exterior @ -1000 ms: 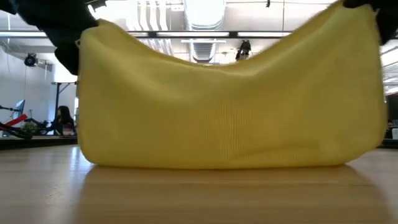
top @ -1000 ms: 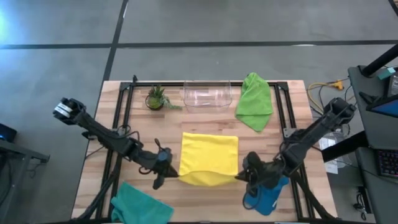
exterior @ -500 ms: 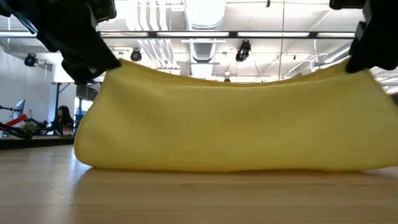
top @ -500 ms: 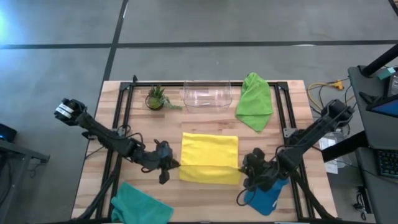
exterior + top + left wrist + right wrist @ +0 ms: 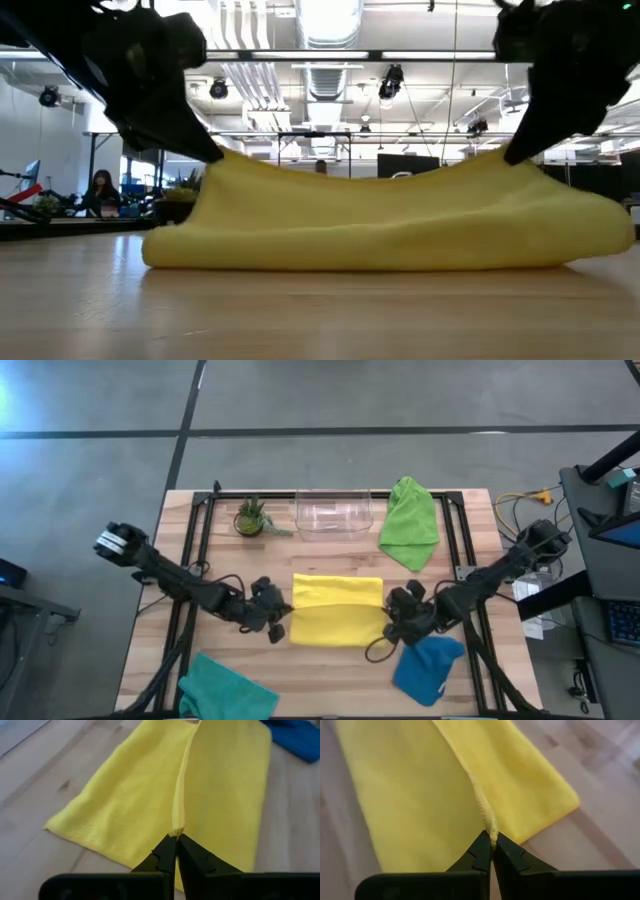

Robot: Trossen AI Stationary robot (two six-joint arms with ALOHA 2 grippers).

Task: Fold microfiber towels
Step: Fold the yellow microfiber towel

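High view. The yellow towel [image 5: 337, 611] lies at the centre of the wooden table [image 5: 470, 690], partly folded: its near edge is doubled over toward 12 o'clock, so a hem line crosses it side to side. The left gripper [image 5: 279, 617] pinches that hem at the towel's 9 o'clock edge; the right gripper [image 5: 392, 619] pinches it at the 3 o'clock edge. Lime green towel [image 5: 410, 523] lies crumpled at 1 o'clock from the yellow one, just beside the clear plastic bin [image 5: 333, 512] at 12. Small potted plant [image 5: 251, 518] stands at 11 o'clock. Teal towel [image 5: 226, 687] is bunched at 7 o'clock, at the table's near edge. Blue towel [image 5: 427, 668] is bunched at 4 o'clock, just under the right arm.

Low view. The yellow towel [image 5: 390, 225] rests on the table, both upper corners lifted into dark grippers and the middle sagging between them. A person [image 5: 102, 190] sits far off in the room behind, at 9 o'clock.

Left wrist view. The left gripper [image 5: 175, 840] has its fingers pressed together on the yellow hem, clamping the folded edge of the towel [image 5: 227, 795]. A blue towel corner [image 5: 295, 737] shows beyond.

Right wrist view. The right gripper [image 5: 491, 840] is likewise closed tight on the stitched hem of the yellow towel [image 5: 405, 795], bare wood beyond.
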